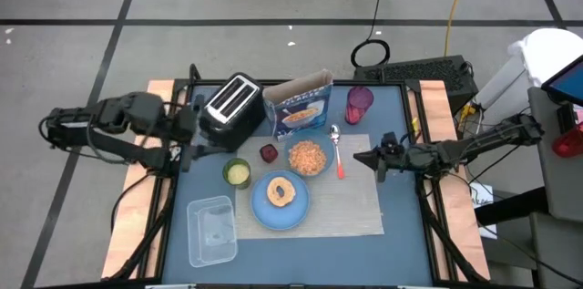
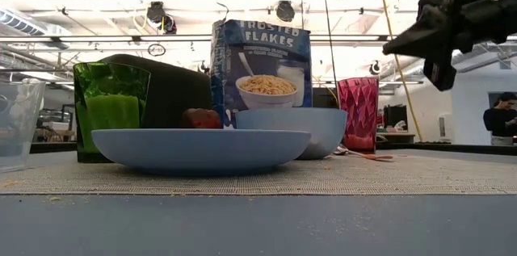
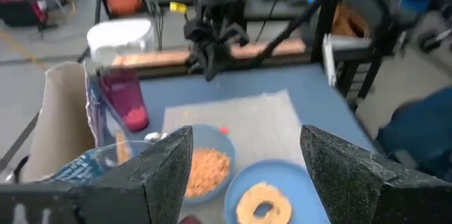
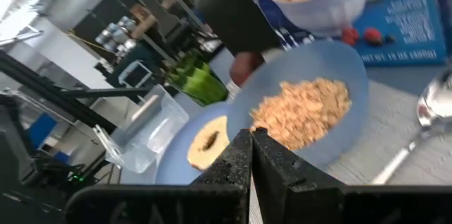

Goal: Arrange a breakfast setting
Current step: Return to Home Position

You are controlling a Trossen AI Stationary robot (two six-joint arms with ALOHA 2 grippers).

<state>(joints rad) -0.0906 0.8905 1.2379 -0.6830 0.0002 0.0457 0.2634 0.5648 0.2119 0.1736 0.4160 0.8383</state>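
Note:
On the beige placemat [image 1: 355,207] stand the light-blue plate [image 1: 264,214] bearing a bagel, and the blue bowl [image 1: 308,157] filled with cereal. The orange-handled spoon [image 1: 338,154] lies right of the bowl, and the dark-red fruit [image 1: 269,153] lies left of it. The blue cereal box [image 1: 298,107] and the purple cup [image 1: 360,104] stand behind them. My right gripper [image 1: 376,161] hovers shut over the mat's right part, right of the spoon, with nothing in it. My left gripper [image 3: 246,139] is open and empty at the table's left, raised beside the toaster.
A black and silver toaster [image 1: 232,102] stands at the back left. A green cup [image 1: 237,172] sits left of the plate, and a clear plastic container [image 1: 211,230] lies near the front left. Bare blue tabletop [image 1: 401,243] shows at the front right.

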